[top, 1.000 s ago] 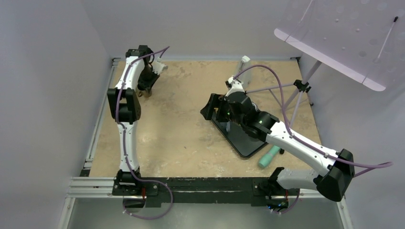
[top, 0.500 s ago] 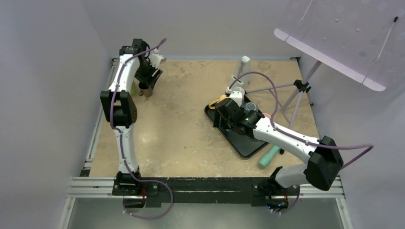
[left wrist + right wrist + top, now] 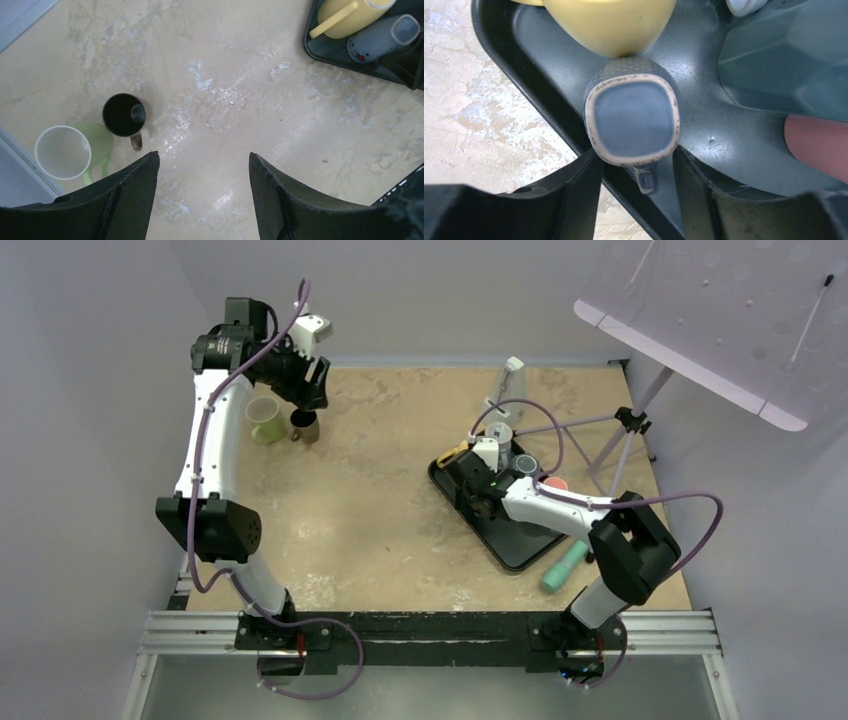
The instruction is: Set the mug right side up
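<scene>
Pale grey walls (image 3: 450,290) enclose a beige, mottled, stone-look tabletop (image 3: 400,530) under soft, even light. At two o'clock, a translucent perforated plastic panel (image 3: 720,330) tilts above a thin-legged tripod stand (image 3: 630,423).

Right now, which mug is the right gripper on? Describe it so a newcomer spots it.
Find the black tray on the table's right half. At its left end, beside the yellow mug, a grey-blue mug stands base up, straddled by the right gripper. Unlike its round yellow neighbour, it shows a squarish, tan-rimmed base.
</scene>
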`<state>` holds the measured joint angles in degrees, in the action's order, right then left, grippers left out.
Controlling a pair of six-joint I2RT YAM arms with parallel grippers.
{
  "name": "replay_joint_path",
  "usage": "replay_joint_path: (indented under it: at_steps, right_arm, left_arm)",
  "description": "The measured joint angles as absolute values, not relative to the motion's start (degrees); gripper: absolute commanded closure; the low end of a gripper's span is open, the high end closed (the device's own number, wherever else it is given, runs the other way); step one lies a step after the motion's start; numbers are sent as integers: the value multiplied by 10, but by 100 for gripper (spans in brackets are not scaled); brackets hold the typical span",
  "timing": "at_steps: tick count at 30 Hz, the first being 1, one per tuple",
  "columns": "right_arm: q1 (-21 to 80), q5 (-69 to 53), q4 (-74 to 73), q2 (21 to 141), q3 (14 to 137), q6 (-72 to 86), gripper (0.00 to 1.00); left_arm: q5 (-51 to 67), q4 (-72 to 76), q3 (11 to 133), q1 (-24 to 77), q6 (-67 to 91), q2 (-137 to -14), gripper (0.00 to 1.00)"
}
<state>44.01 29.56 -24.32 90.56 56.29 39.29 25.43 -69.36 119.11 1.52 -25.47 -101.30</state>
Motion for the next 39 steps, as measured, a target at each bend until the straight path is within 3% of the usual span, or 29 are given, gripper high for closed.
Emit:
replay_joint_path:
  at_steps: [3, 5, 6, 12, 16, 19, 27, 30, 39]
  right_arm:
    - [433, 293, -220, 920, 552, 382, 75]
    - [431, 293, -211, 926, 548, 375, 96]
    - [430, 293, -210, 929, 548, 374, 100]
    - [431, 288, -215, 925, 548, 375, 100]
    - [430, 263, -225, 879, 545, 373, 100]
    - [430, 218, -213, 788, 539, 372, 100]
    - [430, 84, -27, 611, 539, 422, 100]
    - [430, 33, 48, 624, 543, 453, 100]
    - [442, -68, 149, 717, 592, 502, 100]
  left_arm:
    - [266, -695, 1173, 15, -246, -1009, 30]
    - [272, -696, 1159, 15, -241, -1009, 30]
    - [275, -696, 1152, 15, -238, -1008, 30]
    - [314, -704, 1105, 15, -210, -987, 25]
    - [374, -706, 1073, 15, -172, -947, 5]
    - [427, -697, 1046, 15, -123, -910, 3]
    - [558, -620, 977, 46, 35, -847, 11]
    - [605, -567, 948, 67, 102, -823, 19]
    - [680, -413, 912, 103, 249, -792, 28]
